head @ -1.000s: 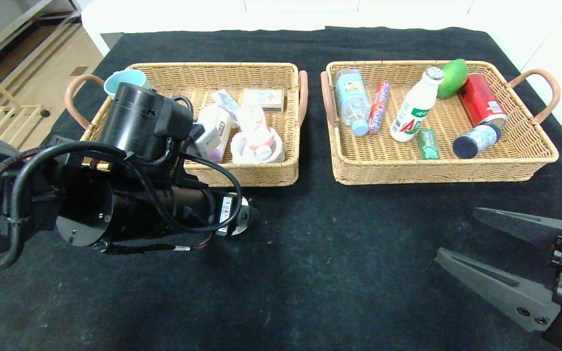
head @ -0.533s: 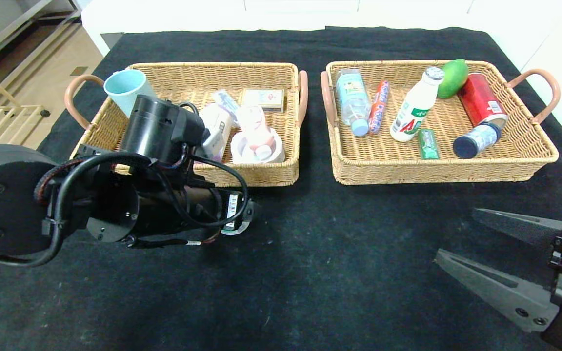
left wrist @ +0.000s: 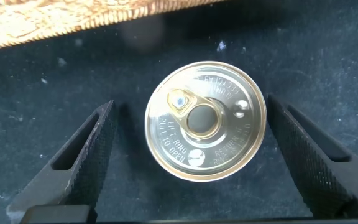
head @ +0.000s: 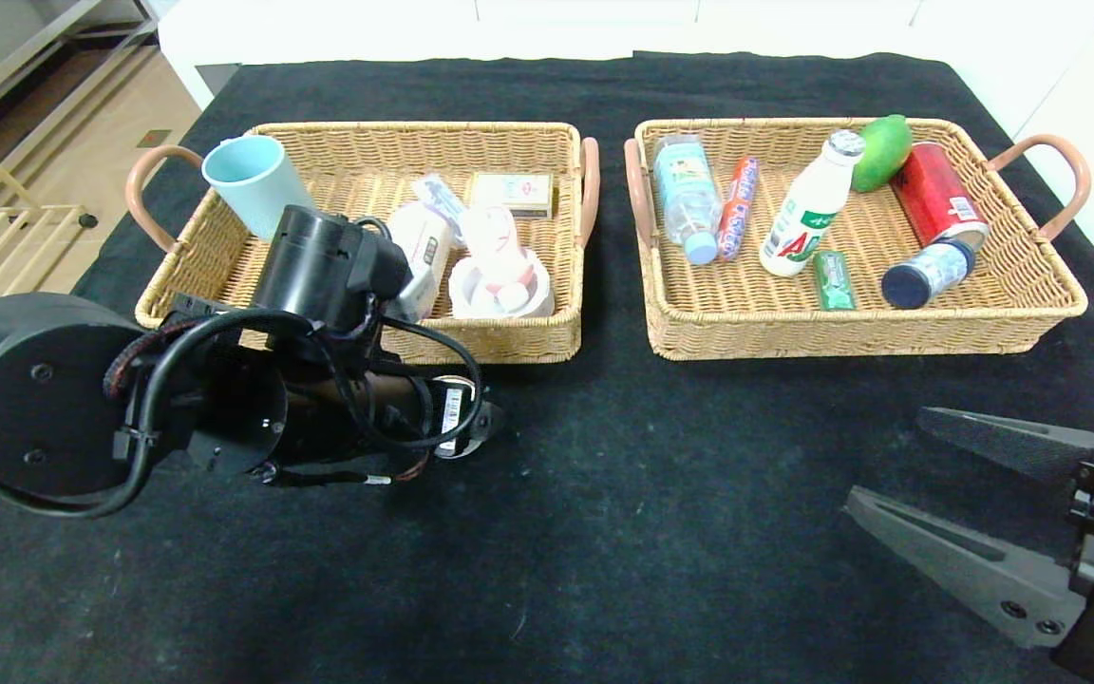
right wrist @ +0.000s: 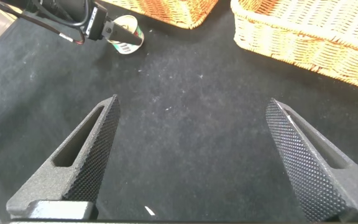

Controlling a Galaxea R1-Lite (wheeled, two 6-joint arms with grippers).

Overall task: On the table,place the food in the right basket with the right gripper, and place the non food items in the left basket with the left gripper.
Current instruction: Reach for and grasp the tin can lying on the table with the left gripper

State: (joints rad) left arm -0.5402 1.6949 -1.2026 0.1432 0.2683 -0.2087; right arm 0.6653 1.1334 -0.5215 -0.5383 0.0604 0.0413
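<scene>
A small round pull-tab tin (left wrist: 205, 121) stands upright on the black table (head: 661, 494), just in front of the left basket (head: 367, 133). My left gripper (left wrist: 190, 102) is open over it, one finger on each side, neither touching. In the head view my left arm (head: 319, 266) hides nearly all of the tin. The right basket (head: 794, 125) holds the sausage stick (head: 739, 207), the white drink bottle (head: 808, 214) and the green gum pack (head: 832, 280). A pale pink bottle (head: 495, 236) lies in the left basket. My right gripper (head: 889, 456) hangs open and empty at the near right.
The right basket also holds a water bottle (head: 685, 195), a green fruit (head: 881, 150), a red can (head: 936, 204) and a blue-capped jar (head: 927, 274). A light blue cup (head: 248, 180) and a small box (head: 511, 192) sit in the left basket. The table's left edge drops to the floor.
My left arm has swung right and down over the tin, uncovering the blue cup. The right gripper has stayed where it was.
</scene>
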